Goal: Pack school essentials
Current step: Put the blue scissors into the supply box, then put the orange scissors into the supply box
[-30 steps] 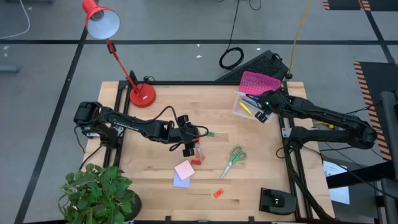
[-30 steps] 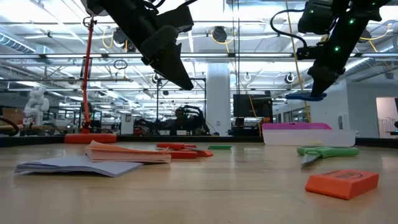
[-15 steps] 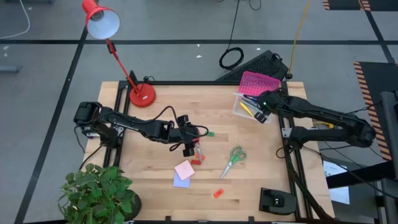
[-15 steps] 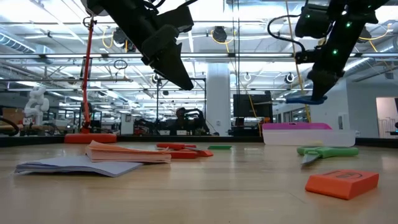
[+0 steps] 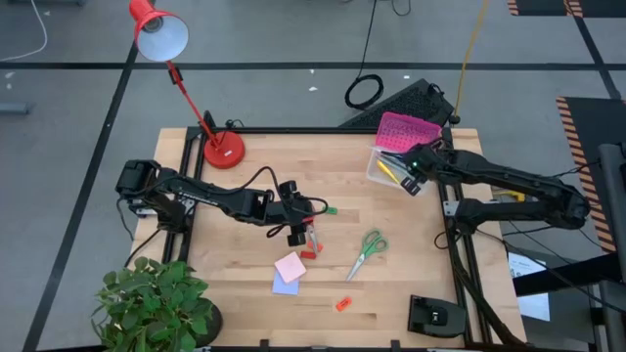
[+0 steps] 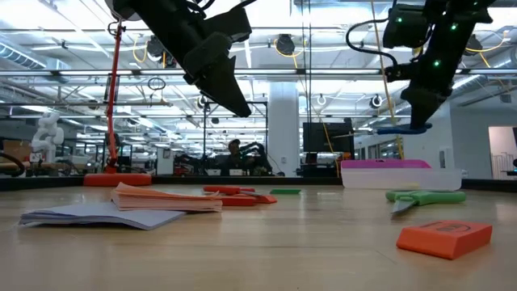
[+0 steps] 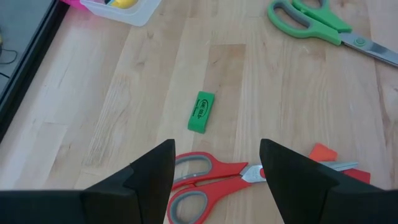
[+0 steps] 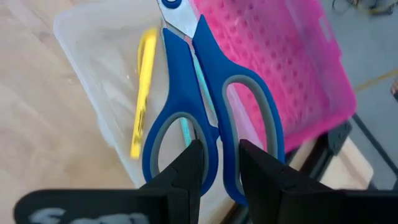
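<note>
Blue scissors (image 8: 208, 106) clamped in my right end effector (image 5: 413, 179), held over clear box (image 5: 388, 164) w/ yellow pen (image 8: 143, 93). Left end effector (image 7: 216, 168) spread open above red scissors (image 7: 205, 183), green eraser (image 7: 201, 112) nearby on desk (image 5: 245, 284).

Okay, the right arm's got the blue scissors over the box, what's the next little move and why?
Probably lower slightly and open. The right gripper is shut on the blue scissors, which hang above the clear box holding a yellow pen, so releasing should drop them inside. The left gripper hangs open over the red scissors.
</note>
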Available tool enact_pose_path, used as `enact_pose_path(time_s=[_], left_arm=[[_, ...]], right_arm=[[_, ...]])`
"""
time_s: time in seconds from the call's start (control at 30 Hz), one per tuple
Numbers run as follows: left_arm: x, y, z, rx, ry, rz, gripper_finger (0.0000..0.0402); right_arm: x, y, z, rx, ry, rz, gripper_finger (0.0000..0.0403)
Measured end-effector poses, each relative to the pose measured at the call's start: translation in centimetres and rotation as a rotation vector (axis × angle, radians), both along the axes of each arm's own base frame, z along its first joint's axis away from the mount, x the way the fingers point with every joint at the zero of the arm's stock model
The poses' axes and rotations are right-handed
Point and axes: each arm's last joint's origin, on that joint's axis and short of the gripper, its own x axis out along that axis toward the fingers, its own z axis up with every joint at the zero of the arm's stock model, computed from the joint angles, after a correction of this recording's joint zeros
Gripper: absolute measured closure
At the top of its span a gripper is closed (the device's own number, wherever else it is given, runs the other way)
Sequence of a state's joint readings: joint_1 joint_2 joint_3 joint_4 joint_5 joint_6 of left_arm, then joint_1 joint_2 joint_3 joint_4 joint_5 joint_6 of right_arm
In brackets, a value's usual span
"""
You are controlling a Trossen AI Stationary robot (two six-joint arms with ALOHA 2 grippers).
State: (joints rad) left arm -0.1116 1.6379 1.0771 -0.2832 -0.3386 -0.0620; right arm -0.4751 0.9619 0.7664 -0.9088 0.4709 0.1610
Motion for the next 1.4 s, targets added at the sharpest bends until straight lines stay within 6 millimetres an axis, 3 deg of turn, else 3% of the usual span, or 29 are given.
enact_pose_path(time_s=[0.3,0.97,1.4], left_arm=[[0.0,0.0,0.0,-0.007,-0.007,0.007,0.0163],[0.2,0.0,0.2,-0.013,-0.030,0.010,0.0163],[0.2,0.0,0.2,-0.012,-0.030,0.010,0.0163]], right_arm=[[-0.2,0.1,-0.1,0.035,0.020,-0.067,0.0321],[1.5,-2.0,-3.7,0.141,0.227,-0.116,0.0320],[2.0,-2.3,-5.0,0.153,0.259,-0.103,0.0250]])
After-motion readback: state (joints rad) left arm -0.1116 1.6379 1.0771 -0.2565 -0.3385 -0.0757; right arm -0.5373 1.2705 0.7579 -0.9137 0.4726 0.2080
